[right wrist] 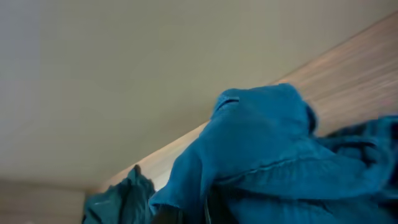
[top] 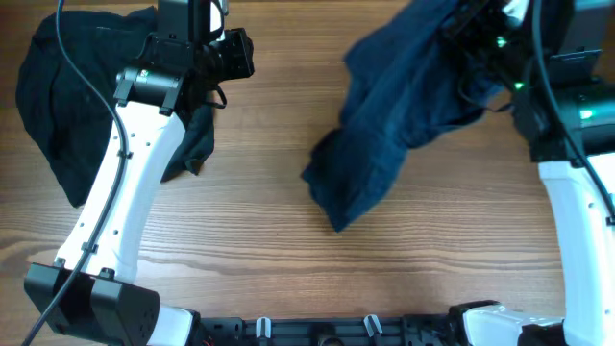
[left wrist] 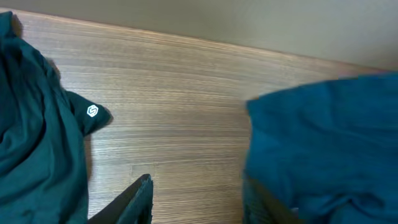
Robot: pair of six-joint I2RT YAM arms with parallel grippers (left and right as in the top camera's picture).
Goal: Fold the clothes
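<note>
Where right fingers (top: 469,35) clamp it, blue garment (top: 384,125) bunches, left fingers (left wrist: 138,200) spread

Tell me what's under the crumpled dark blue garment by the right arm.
Only the brown wooden table shows around the crumpled dark blue garment. Whatever lies beneath its folds is covered, and its raised top end hides the fingers of the right gripper.

Bench (top: 259,192): wood-grain surface, smooth, low sheen. Blue garment (top: 384,125): soft cloth, matt, creased, with stitched seams. Dark garment (top: 58,96): matt cloth, near black, bearing a small white printed logo (left wrist: 92,111). Arm shells (top: 125,183): smooth white plastic, slightly glossy. Joint housings (top: 154,85): black, matt.
</note>
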